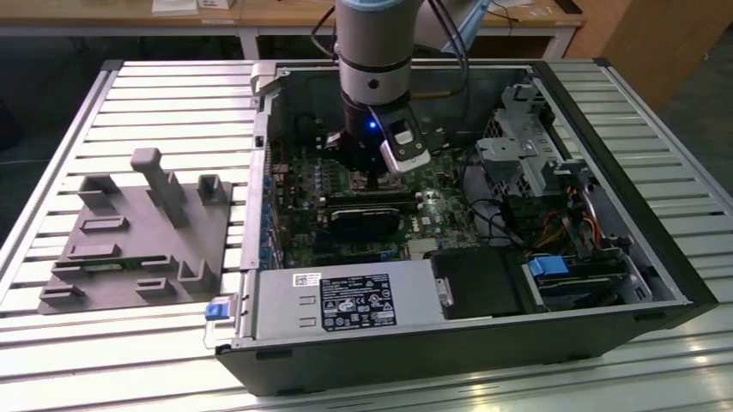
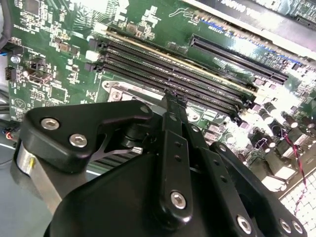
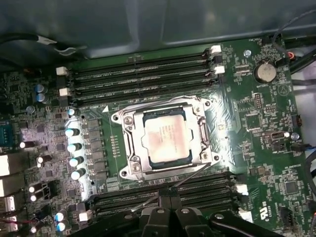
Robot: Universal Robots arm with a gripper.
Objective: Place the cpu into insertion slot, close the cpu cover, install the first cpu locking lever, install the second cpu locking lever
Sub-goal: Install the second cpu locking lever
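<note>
Arm (image 1: 372,51) reaches down from above into the open computer case (image 1: 641,257) in the exterior view; its hand (image 1: 369,161) sits low over the green motherboard (image 1: 309,215), near the middle of the case. A grey fixture tray (image 1: 126,249) lies on the slatted desk (image 1: 172,94) toward the exterior view's left, right beside the case.

Second wrist view: black linkage of the hand fills the foreground, with long black memory slots (image 2: 173,69) just beyond it. The hand is fully closed; we cannot tell from here whether it grips anything.

First wrist view: the cpu (image 3: 165,136) lies flat in the insertion slot (image 3: 129,163), silver top up. The cpu cover (image 3: 205,133) appears down around it, framing the chip. A thin wire lever (image 3: 190,175) runs along the socket edge nearest the hand, slanting away from the frame, so we judge it not latched. The fingertips (image 3: 168,217) sit just beside that lever, apparently together.

Our reading: chip placed, cover closed, lever work in hand or outstanding.
</note>
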